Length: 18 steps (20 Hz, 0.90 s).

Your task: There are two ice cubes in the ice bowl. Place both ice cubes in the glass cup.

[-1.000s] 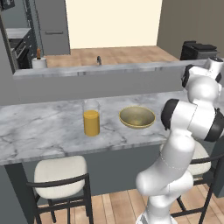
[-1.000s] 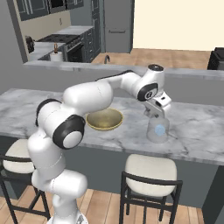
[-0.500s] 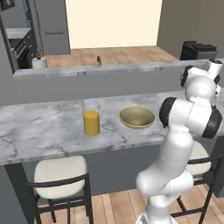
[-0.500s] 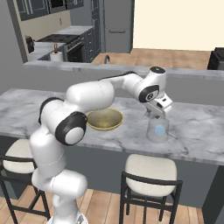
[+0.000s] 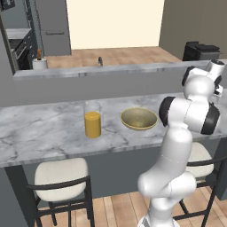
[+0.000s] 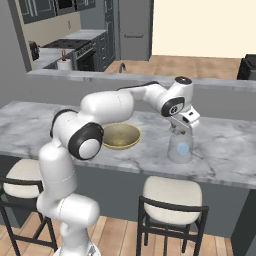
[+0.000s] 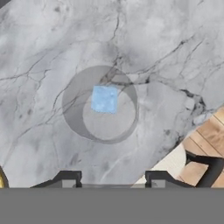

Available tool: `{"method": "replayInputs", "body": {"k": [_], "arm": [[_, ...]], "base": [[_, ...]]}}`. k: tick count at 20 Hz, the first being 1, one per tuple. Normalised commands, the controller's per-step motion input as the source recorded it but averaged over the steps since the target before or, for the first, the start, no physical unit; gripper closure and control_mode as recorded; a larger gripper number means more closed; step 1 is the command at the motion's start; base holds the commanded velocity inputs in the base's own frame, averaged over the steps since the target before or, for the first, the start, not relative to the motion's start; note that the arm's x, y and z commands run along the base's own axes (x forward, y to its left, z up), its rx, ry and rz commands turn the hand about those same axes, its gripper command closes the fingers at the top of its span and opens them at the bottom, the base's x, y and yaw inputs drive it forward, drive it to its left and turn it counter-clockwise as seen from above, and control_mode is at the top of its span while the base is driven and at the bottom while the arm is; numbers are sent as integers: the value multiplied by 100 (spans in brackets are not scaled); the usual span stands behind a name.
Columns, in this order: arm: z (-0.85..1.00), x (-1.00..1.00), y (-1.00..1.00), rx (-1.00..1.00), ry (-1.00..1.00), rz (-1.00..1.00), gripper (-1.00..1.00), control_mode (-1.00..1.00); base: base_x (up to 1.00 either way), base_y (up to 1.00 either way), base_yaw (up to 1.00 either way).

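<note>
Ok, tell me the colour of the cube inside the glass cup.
Pale blue. The ice cube in the glass cup shows best in the hand view.

— What carried the items?
— A grey-veined marble counter [image 5: 44,133].
— What stood directly on it?
— An olive-gold ice bowl [image 5: 138,119], a tall glass of orange liquid [image 5: 92,119] just beside it, and a clear glass cup [image 6: 180,147] standing apart from the bowl, near the counter's front edge.
</note>
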Motion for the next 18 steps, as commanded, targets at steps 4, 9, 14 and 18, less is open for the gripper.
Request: {"method": "replayInputs", "body": {"k": [4, 9, 14, 18], "arm": [[-7, 19, -10, 0, 0, 0, 100, -100], [-9, 16, -2, 0, 0, 0, 100, -100], [-18, 14, -1, 0, 0, 0, 100, -100], [-22, 14, 0, 0, 0, 0, 100, -100]], "base": [[0, 0, 0], [0, 0, 0], [0, 0, 0], [0, 0, 0]]}}
